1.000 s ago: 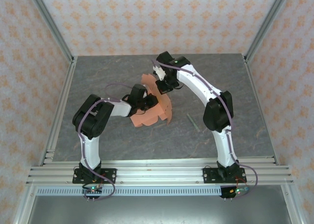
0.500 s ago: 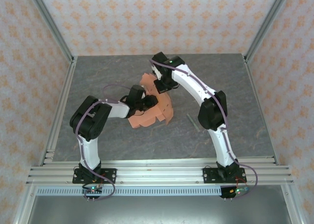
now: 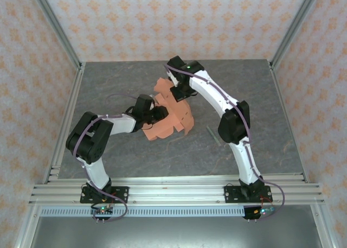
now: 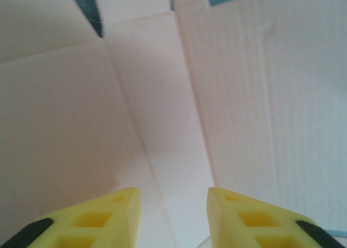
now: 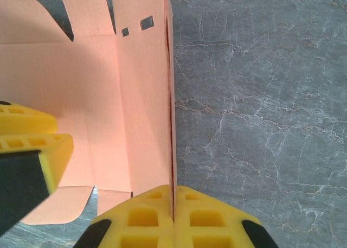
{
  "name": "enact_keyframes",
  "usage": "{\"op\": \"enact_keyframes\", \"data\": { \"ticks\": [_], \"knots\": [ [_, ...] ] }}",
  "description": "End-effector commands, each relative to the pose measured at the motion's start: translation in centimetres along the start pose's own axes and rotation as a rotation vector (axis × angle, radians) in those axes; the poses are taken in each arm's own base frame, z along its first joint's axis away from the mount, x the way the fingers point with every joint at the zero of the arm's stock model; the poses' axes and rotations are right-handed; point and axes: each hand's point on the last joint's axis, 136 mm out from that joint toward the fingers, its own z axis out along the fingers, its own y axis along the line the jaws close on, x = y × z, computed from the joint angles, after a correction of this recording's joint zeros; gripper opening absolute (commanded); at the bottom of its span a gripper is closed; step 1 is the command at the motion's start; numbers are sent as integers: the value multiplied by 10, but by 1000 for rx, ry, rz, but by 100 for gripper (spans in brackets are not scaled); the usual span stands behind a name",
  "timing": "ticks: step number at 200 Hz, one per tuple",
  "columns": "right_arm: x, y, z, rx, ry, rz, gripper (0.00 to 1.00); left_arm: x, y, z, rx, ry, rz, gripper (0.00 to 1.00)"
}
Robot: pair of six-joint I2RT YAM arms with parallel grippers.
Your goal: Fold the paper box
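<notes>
Two arms meet over the paper box (image 3: 169, 122), which sits about midway between the left and right edges of the tabletop (image 3: 260, 112) and roughly halfway from the near edge to the far one. The salmon-orange card is part-folded: some panels and tabs lie flat on the grey surface, while others stand up from it.

The right hand (image 3: 178, 94) reaches in from the far side. In the right wrist view its yellow fingertips are pressed together on the thin edge of an upright panel of the paper box (image 5: 108, 96), with the card pinched between them (image 5: 173, 196). That panel stands as a wall, with bare tabletop (image 5: 260, 123) to its right and the rest of the card spread out to its left. Two small slots are cut near its top.

The left hand (image 3: 156, 113) comes in low from the left side of the card. In its own wrist view the yellow fingertips stand narrowly apart (image 4: 173, 199) with nothing between them, facing pale creased card (image 4: 162, 123) close ahead. In the right wrist view this hand (image 5: 32, 142) sits over the flat part of the card.

A thin grey stick (image 3: 212, 134) lies on the tabletop to the right of the box, apart from it.
</notes>
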Motion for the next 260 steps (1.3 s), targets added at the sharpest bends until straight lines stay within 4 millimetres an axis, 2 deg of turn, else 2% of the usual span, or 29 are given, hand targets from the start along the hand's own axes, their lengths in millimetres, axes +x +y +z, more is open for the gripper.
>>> {"op": "enact_keyframes", "data": {
  "ticks": [1, 29, 62, 91, 96, 144, 170, 196, 201, 234, 260],
  "knots": [
    [3, -6, -2, 42, 27, -34, 0, 6, 11, 9, -30, 24, 12, 30],
    [2, -6, -2, 50, 30, -35, 0, 16, 5, 19, -12, 50, 18, 22],
    [3, 5, -1, 36, 32, -44, 0, 27, 5, 28, 6, 66, -11, 16],
    [7, 19, 3, 31, 42, -71, 0, 34, -6, 31, 40, 71, -17, 13],
    [8, 20, 4, 32, 45, -75, 0, 41, 2, 37, 21, 88, -23, 13],
    [21, 39, 14, 30, 78, -105, 0, 51, -9, 39, 50, 93, -23, 11],
    [25, 33, 15, 65, 79, -118, 0, 56, -13, 37, 66, 97, -24, 11],
    [21, 23, 5, 91, 50, -150, 0, 60, -10, 35, 60, 102, -22, 11],
    [20, 21, 3, 92, 42, -157, 0, 54, -19, 29, 82, 85, -15, 11],
    [15, 8, -12, 75, -4, -249, 0, 48, -28, 14, 86, 62, 32, 20],
    [12, 2, -19, 36, -32, -342, 0, 36, -35, -5, 63, 21, 121, 36]
  ]
}}
